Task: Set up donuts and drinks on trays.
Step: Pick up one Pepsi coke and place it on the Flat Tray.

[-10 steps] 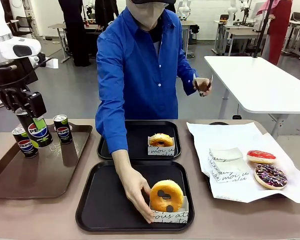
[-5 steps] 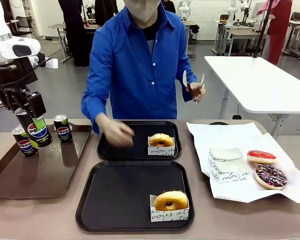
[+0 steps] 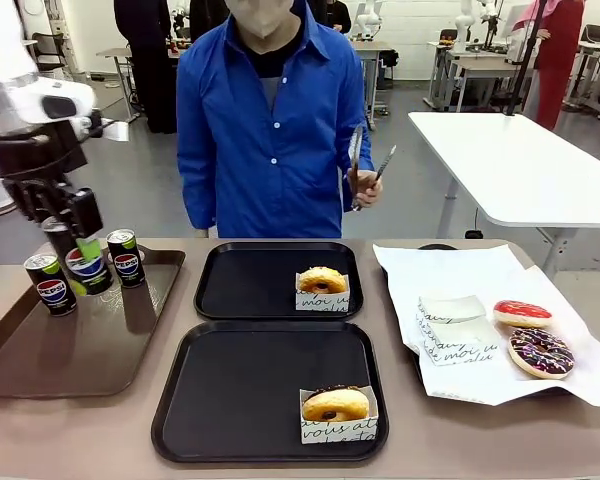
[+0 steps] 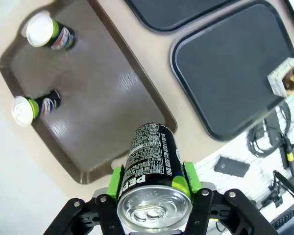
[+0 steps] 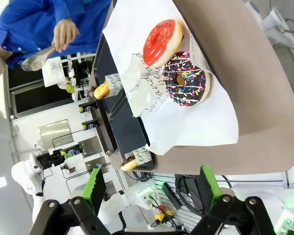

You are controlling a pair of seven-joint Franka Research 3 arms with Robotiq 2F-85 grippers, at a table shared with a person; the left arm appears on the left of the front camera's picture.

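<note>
Your left gripper (image 4: 153, 178) pinches a can (image 4: 151, 156) upright, brown tray (image 4: 98, 98) below it, for spill-free carrying; right gripper (image 5: 152, 188) spread.

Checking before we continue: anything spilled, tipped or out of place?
Nothing stands out. Two cans stand upright on the brown tray; the left end effector grips a third can; the far tray and near tray each hold one sleeved donut.

Your front camera looks from the robot's side across the near black tray (image 3: 240, 400) toward the person (image 3: 270, 130). Your left wrist camera looks down from high, left of that tray, a can (image 4: 154, 171) close to its lens. Your right wrist camera, rolled sideways, sits right of it; all three share it
</note>
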